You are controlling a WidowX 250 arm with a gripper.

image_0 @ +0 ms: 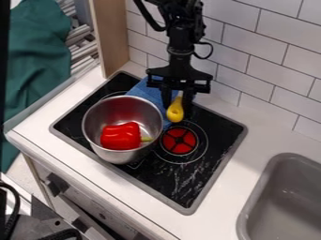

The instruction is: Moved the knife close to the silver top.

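In the camera view, the gripper (177,108) is hanging down beside the metal pot (91,140), above the back part of the black stove (216,125). The yellow handle (175,112), probably belonging to the knife of the task, is showing directly under the gripper, near the right side of the pot's rim. Whether the gripper is open or holding this handle, I cannot tell. This position is probably serving to put the knife close to the silver pot. The red pepper (120,136) is lying inside the pot, whose wall is keeping it from rolling out. The blue cloth (145,92) is lying behind the pot.
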